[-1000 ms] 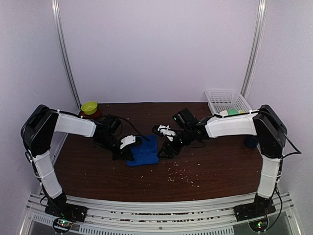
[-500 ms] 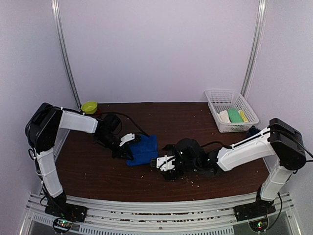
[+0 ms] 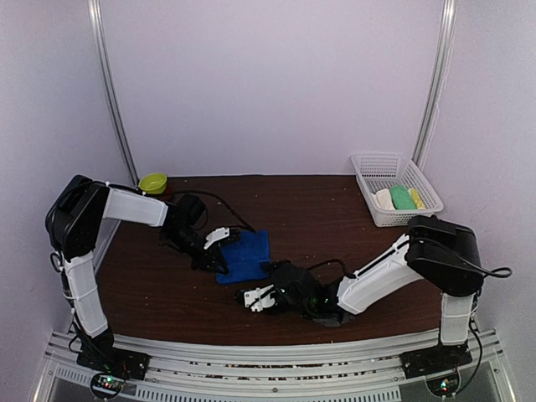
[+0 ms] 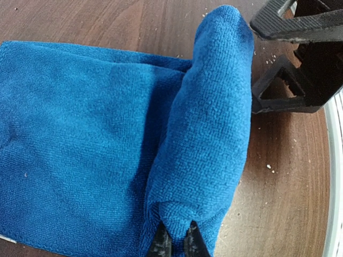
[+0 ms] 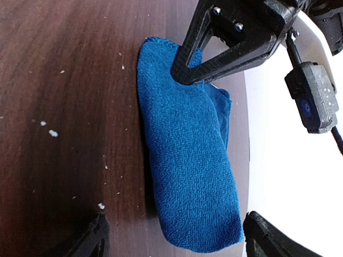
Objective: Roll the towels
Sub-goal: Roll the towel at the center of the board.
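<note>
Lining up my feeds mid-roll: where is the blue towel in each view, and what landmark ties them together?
Top external: blue towel near the picture's centre, slightly left.
Left wrist: fills the left and middle, its rolled part running up from the bottom edge.
Right wrist: centre of the picture, running top to bottom.
Shared landmark: left gripper, shut on the roll's end, in all three.

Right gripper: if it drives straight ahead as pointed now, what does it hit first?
Most likely the rolled end of the blue towel, just ahead of the open right gripper; the left gripper pinching it sits beyond. Depth is unclear.
</note>
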